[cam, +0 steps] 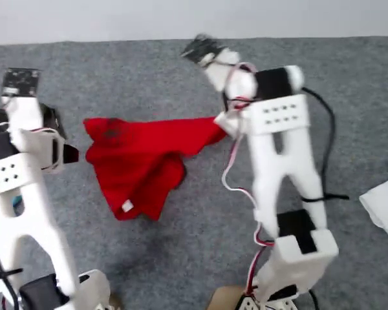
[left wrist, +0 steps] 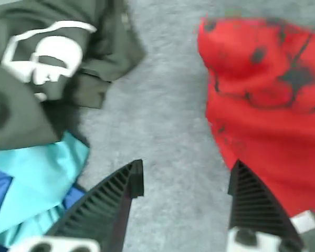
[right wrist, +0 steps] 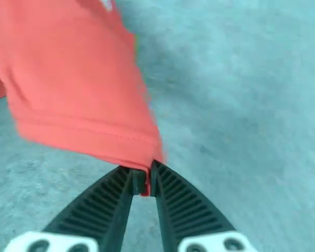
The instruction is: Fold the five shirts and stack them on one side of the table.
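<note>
Your right gripper (right wrist: 142, 178) sits nearest the lens in its wrist view, its jaws pinched almost together on a hem corner of the red shirt (cam: 142, 158). That corner forms the shirt's right end. The rest lies crumpled on the grey felt table (cam: 200, 245), left of the right arm. Your left gripper (left wrist: 186, 181) hangs spread wide over bare felt and holds nothing, with the shirt's left edge just beside one finger. Further left, a dark shirt with a white print (left wrist: 42, 68) and turquoise cloth (left wrist: 37, 173) lie heaped and partly cut off, so you cannot tell how they are folded. A white cloth (cam: 383, 205) is cropped at the table's right edge. A pale wall (cam: 181, 16) runs along the far side.
</note>
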Available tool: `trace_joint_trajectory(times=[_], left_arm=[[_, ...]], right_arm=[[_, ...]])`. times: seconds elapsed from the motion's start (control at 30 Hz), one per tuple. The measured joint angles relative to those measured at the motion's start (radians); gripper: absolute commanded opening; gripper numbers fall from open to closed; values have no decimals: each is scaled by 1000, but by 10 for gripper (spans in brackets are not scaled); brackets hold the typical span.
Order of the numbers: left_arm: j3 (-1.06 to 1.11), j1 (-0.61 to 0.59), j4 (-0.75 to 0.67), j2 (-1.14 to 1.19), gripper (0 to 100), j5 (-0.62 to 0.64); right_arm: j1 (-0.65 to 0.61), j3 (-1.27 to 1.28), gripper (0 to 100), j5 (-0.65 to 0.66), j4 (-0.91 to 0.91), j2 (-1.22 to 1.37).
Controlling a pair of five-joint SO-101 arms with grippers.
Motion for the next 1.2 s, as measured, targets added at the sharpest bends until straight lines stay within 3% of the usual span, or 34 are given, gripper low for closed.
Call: trace_joint_trajectory(times=[0.27,0.63,0.9,1.2], left_arm=[[77,118,18,-2,268,-52],[87,462,83,-2,268,-135],[245,681,35,-2,273,-157],[394,749,-115,-2,309,-252]], right_arm=[[189,0,11,0,0,-124],[413,0,11,0,0,-149],[436,0,11,0,0,-149],[431,40,11,0,0,-149]])
